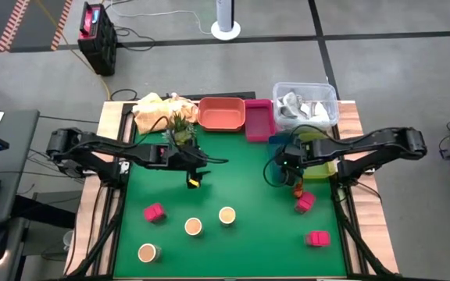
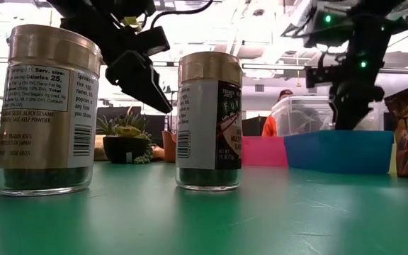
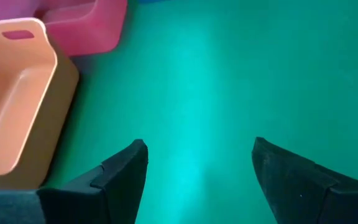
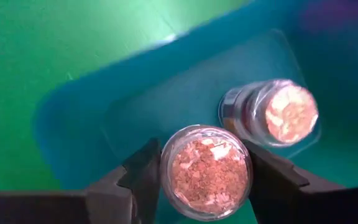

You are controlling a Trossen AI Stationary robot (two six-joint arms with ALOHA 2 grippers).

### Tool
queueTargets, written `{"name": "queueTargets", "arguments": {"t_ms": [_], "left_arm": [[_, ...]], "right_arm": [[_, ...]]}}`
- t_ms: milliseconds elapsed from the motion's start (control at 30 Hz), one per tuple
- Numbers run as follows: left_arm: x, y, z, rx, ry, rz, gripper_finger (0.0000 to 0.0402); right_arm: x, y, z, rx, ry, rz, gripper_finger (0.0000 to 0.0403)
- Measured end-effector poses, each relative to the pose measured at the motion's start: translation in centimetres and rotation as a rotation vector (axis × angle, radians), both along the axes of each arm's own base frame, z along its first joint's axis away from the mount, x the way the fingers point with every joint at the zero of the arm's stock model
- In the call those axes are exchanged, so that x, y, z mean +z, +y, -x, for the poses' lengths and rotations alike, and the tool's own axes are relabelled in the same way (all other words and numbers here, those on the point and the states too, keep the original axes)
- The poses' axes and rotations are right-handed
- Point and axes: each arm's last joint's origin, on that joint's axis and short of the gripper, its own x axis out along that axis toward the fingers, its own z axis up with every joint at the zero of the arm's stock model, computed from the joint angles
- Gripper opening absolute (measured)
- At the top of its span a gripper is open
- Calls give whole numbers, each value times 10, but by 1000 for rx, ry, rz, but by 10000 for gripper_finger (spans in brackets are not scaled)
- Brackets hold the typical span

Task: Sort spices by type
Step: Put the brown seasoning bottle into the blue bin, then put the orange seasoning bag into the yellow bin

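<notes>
Right gripper clamped around small clear glass jar of orange-brown flakes, above blue plastic tray. Lower beside second jar before releasing. Left gripper open, empty.

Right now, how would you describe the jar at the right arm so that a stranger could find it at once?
On the green table, find the blue tray at the back right. Two clear jars of reddish-brown flakes show there. The wanted jar sits between the right arm's dark jaws; the second jar rests apart in the tray.
</notes>
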Motion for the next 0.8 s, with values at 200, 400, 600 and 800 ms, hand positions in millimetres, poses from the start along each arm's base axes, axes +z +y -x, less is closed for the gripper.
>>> {"name": "queueTargets", "arguments": {"t_ms": [200, 400, 600, 800], "left_arm": [[8, 0, 4, 4, -32, 5, 274], [20, 0, 15, 6, -44, 7, 274], [35, -1, 29, 16, -75, 20, 274], [42, -2, 40, 41, -68, 57, 274]], "right_arm": [[-2, -6, 1, -27, -13, -10, 271], [14, -5, 3, -27, 7, -17, 295], [58, 5, -5, -55, -44, -37, 296], [95, 25, 1, -349, 52, -109, 296]]}}
